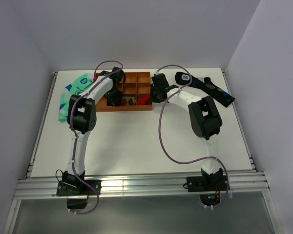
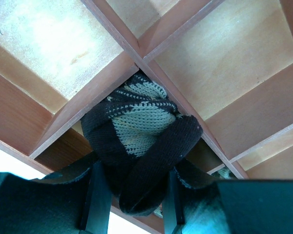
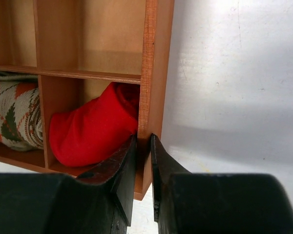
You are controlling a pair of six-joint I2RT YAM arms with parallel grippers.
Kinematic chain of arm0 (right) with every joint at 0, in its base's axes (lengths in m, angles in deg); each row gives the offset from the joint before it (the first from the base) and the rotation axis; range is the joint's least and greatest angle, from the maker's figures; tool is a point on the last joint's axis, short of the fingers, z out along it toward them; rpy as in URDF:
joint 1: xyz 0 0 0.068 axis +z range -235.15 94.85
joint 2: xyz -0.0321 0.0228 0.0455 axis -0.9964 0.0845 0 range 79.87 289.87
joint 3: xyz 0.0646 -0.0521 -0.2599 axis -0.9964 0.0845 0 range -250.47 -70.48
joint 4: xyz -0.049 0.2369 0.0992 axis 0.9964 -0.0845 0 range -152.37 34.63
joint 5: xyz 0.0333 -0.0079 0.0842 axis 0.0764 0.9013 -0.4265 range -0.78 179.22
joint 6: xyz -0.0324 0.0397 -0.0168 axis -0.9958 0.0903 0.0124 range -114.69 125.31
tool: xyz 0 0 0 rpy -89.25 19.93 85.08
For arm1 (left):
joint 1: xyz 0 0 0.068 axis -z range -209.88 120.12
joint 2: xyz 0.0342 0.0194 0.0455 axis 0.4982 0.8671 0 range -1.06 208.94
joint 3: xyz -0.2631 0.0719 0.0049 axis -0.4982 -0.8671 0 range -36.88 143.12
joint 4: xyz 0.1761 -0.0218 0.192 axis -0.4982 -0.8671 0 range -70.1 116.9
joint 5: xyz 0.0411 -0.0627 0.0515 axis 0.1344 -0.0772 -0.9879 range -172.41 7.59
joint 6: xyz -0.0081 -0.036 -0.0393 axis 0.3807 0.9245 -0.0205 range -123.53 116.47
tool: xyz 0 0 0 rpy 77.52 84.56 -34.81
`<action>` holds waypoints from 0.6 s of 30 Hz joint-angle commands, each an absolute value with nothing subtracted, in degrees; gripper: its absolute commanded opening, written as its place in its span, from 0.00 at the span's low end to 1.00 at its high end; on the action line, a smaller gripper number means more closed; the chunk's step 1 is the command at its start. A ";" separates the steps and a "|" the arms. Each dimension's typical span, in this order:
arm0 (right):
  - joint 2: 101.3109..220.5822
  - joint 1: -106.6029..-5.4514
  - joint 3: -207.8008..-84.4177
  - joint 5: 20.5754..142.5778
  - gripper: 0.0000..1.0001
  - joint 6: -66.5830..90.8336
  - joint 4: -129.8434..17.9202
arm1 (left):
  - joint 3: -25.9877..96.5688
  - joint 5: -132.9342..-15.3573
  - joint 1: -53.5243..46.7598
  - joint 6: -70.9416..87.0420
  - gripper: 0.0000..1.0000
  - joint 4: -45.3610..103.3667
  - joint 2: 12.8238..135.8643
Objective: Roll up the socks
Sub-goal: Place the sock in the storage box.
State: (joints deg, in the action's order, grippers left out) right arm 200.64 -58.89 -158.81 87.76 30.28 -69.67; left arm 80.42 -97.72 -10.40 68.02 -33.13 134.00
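My left tool (image 2: 132, 197) is clamped on the socks (image 2: 141, 129), a dark-cuffed roll jammed where two dividers of the wooden tray (image 2: 224, 63) cross. My right tool (image 3: 142, 142) pinches the tray's outer wall. Just inside it sits a red sock roll (image 3: 93, 126), with an argyle roll (image 3: 14, 114) in the next compartment. A mint-green sock (image 1: 75, 87) and a black-navy sock (image 1: 210, 87) flank the tray on the bench (image 1: 136, 141). From above, my left arm hides only the socks it clamps.
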 commanded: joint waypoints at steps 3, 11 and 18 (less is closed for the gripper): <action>203.35 -57.38 -162.85 91.94 0.10 28.34 -71.45 | 79.84 -101.13 -11.51 64.50 0.13 -33.48 137.89; 203.88 -57.29 -163.29 93.17 0.00 28.07 -72.24 | 78.70 -101.48 -11.60 63.36 0.33 -32.08 135.88; 203.79 -57.29 -163.55 93.79 0.00 28.25 -72.42 | 78.61 -99.55 -11.78 60.46 0.46 -29.53 133.59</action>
